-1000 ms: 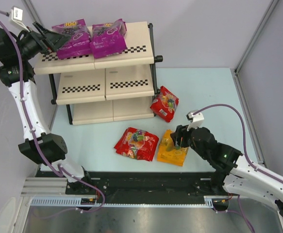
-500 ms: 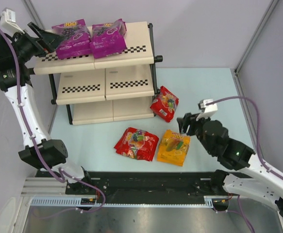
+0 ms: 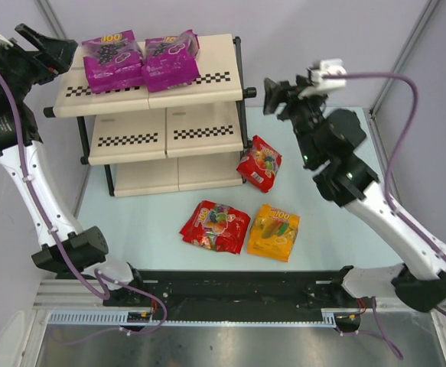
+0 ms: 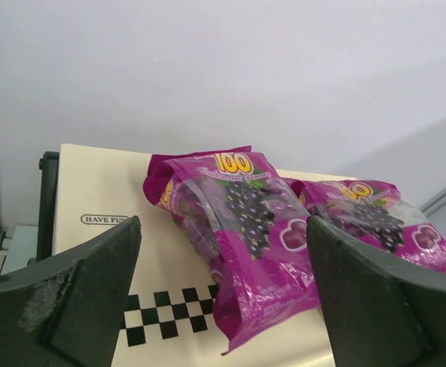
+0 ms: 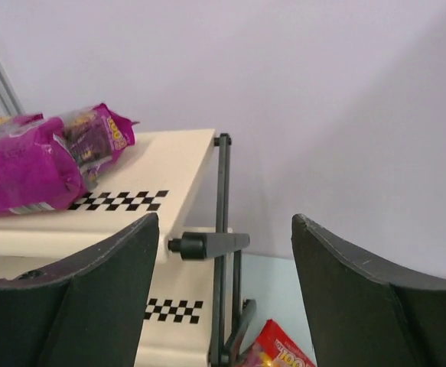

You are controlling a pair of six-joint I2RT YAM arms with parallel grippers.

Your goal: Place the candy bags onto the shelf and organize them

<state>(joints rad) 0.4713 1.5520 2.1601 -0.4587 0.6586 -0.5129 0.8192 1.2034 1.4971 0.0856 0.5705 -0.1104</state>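
Note:
Two magenta candy bags [image 3: 112, 61] [image 3: 170, 57] lie side by side on the top board of the shelf [image 3: 215, 61]. One red bag [image 3: 259, 163] leans by the shelf's right foot. Another red bag [image 3: 215, 225] and the orange-yellow bag [image 3: 273, 232] lie flat on the table in front. My left gripper [image 3: 63, 55] is open and empty, just left of the magenta bags [image 4: 238, 229] [image 4: 368, 222]. My right gripper [image 3: 272, 98] is open and empty, raised right of the shelf's top corner. Its view shows a magenta bag [image 5: 31, 160], the board [image 5: 154, 168] and the red bag [image 5: 280, 352].
The shelf's middle board [image 3: 165, 130] and bottom board [image 3: 169, 174] carry nothing. A black frame tube end [image 5: 207, 245] sticks out at the shelf's right side, level with my right gripper. Grey walls close in behind and at both sides.
My right gripper has lifted off the orange-yellow bag, empty, and swung up and back beside the shelf's top right corner. My left gripper has drawn back left from the magenta bags.

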